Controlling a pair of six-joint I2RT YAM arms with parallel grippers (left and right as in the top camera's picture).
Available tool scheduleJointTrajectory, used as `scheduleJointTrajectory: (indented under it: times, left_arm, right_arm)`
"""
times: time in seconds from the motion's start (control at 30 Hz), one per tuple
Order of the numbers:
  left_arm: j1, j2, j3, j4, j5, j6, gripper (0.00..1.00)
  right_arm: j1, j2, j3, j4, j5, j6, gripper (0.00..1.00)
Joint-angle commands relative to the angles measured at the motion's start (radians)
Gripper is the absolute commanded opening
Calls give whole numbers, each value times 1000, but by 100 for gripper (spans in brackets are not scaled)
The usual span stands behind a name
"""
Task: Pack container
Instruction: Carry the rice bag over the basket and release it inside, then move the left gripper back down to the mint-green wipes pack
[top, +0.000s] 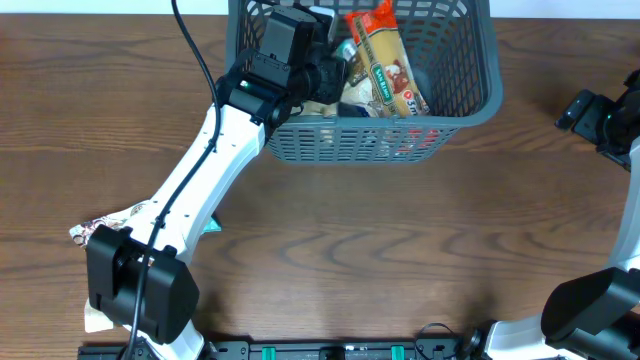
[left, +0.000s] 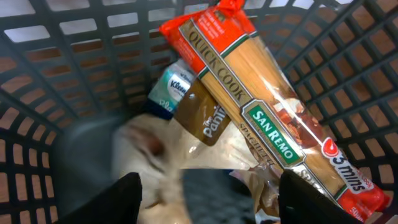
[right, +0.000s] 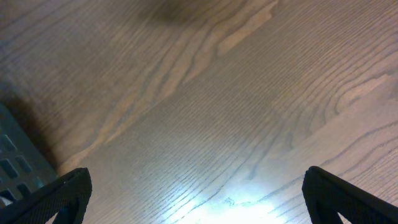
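Note:
The dark grey-blue container (top: 470, 110) stands at the table's far middle. In it lie a red and green spaghetti packet (top: 388, 62), a brown bread packet and a small tissue pack. My left gripper (top: 335, 68) reaches inside the container. In the left wrist view its fingers (left: 208, 190) are wide apart above a blurred pale packet falling into the container, beside the spaghetti packet (left: 267, 118), the brown packet (left: 208, 121) and the tissue pack (left: 171, 90). My right gripper (top: 578, 110) is open and empty over bare wood (right: 199, 186), right of the container.
A pale packet (top: 105, 222) and a teal-edged item (top: 211, 227) lie on the table at the near left, partly hidden under my left arm. A corner of the container (right: 15, 165) shows at the lower left of the right wrist view.

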Motion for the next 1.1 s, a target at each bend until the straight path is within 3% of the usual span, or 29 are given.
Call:
scheduleJointTrajectory:
  times: [0.0, 0.3, 0.43, 0.53, 0.67, 0.9, 1.07]
  left_arm:
    - [21, -21, 27, 2, -9, 6, 62]
    - [111, -120, 138, -47, -40, 25, 63]
    - [154, -218, 206, -186, -193, 25, 64]
    - [176, -311, 215, -272, -372, 25, 79]
    - [206, -437, 215, -374, -544, 24, 84]
    - [286, -569, 215, -586, -658, -31, 90]
    - [394, -565, 215, -806, -710, -150, 92]
  right_arm:
    - [0, -4, -1, -2, 3, 11, 99]
    - [-1, -4, -1, -2, 4, 11, 99]
    - [-1, -4, -1, -2, 3, 11, 99]
    - [0, -4, -1, -2, 3, 11, 99]
    - [-1, -4, -1, -2, 3, 11, 99]
    - [-1, -4, -1, -2, 3, 11, 99]
    - [0, -4, -1, -2, 3, 11, 99]
